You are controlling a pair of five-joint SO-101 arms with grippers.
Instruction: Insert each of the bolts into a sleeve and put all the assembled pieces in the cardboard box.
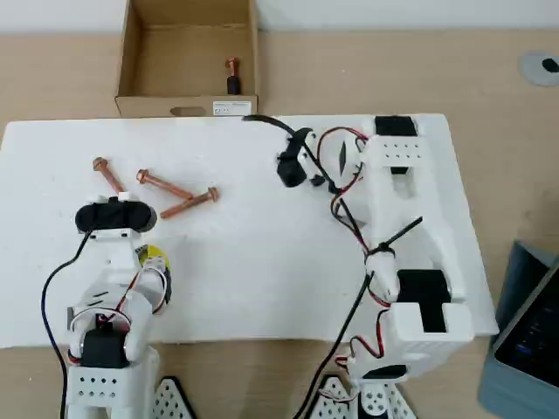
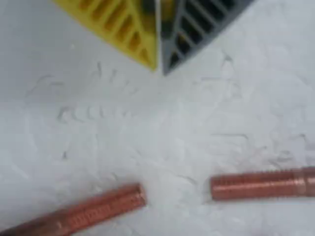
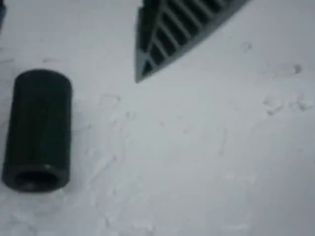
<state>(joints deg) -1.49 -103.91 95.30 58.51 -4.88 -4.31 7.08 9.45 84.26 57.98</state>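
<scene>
A white foam board (image 1: 262, 271) covers the middle of a wooden table (image 1: 52, 78). The cardboard box (image 1: 129, 70) stands open at the board's 12 o'clock edge, shifted a little toward 11. It holds one assembled piece (image 1: 232, 77), a bolt stuck in a black sleeve, close to its 3 o'clock wall.

Three loose bolts lie on the board toward 10 o'clock. The far bolt (image 1: 108, 175) lies a little apart, while the middle bolt (image 1: 163, 185) and the near bolt (image 1: 190, 202) are close together at an angle.

The left arm comes up from 7 o'clock. The left gripper (image 2: 158, 66) is clenched on nothing, its yellow finger (image 2: 118, 24) and grey finger (image 2: 197, 24) pressed tip to tip above the foam. One threaded end (image 2: 98, 209) and a second threaded end (image 2: 263, 183) lie near the tips without touching them.

The right arm stretches along the board's 3 o'clock side toward 12. The right gripper (image 3: 140, 73) hangs over the foam beside a loose sleeve (image 3: 37, 130), which lies on its side with its bore showing, apart from the gripper. I cannot tell whether this pincer is released or clenched.

A grey case (image 1: 528, 349) sits off the board at 4 o'clock.
</scene>
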